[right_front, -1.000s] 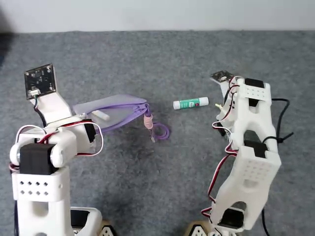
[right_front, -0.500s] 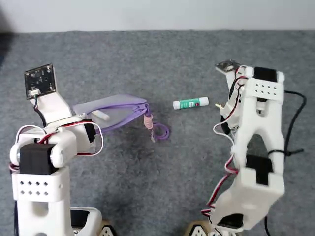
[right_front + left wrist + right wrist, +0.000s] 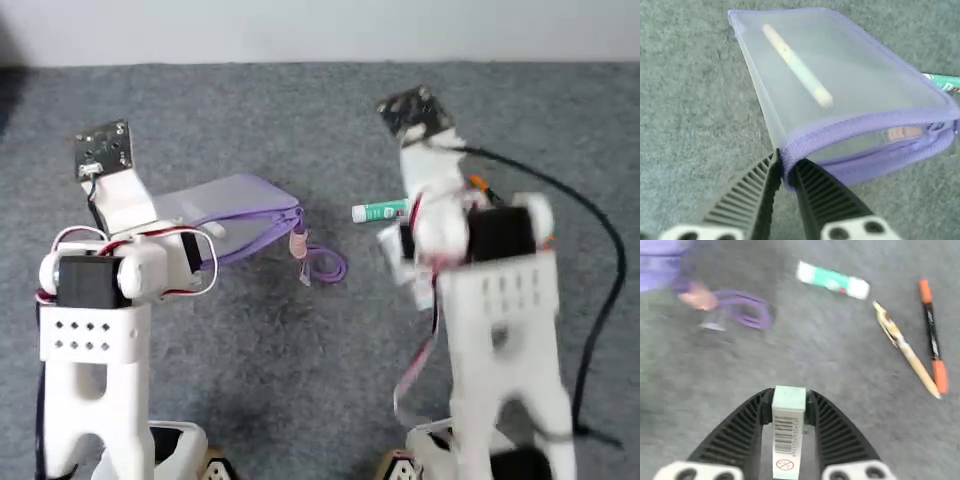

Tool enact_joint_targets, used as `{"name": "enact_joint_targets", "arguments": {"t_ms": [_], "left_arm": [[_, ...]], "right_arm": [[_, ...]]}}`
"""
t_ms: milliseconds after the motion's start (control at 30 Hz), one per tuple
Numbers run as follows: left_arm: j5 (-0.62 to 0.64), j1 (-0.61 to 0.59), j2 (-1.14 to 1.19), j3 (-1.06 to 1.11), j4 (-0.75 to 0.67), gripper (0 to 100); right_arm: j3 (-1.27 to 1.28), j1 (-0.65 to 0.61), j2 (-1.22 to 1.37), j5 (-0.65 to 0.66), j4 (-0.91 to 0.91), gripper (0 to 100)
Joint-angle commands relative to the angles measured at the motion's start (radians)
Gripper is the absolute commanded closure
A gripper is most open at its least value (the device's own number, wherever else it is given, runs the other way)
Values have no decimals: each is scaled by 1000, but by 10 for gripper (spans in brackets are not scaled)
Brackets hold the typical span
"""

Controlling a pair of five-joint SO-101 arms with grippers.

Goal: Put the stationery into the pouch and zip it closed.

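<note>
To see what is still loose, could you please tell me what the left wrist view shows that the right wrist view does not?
Left wrist view, not the right: the left tool shut on the pouch at its edge, and a white stick inside it. Right wrist view, not the left: the right tool holding a barcoded block, a pen, a marker and the strap. Both: the pouch and the glue stick.

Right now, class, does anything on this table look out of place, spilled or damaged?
Nothing looks spilled or damaged. Loose on the carpet, outside the pouch, lie a glue stick, a pen and an orange marker. The left gripper pinches the pouch by one corner.
</note>
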Motion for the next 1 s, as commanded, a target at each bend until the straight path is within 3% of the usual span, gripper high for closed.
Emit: {"name": "enact_joint_targets", "arguments": {"t_ms": [0,167,367,567,800,967], "left_arm": [[23,3,11,-76,-5,989],[49,3,11,-94,-44,989],[51,3,12,-94,-61,989],[51,3,12,-94,-57,989],[51,3,12,-94,-60,989],[51,3,8,-94,-60,989]], "right_arm": [[101,-134,-200,-127,-107,991],[358,-292,-392,-249,-460,991],[715,-423,-559,-249,-1040,991],[925,-470,-556,-249,-1514,991],[967,-481,-398,-169,-1827,991],[967,-483,-255,-155,-1926,991]]}}
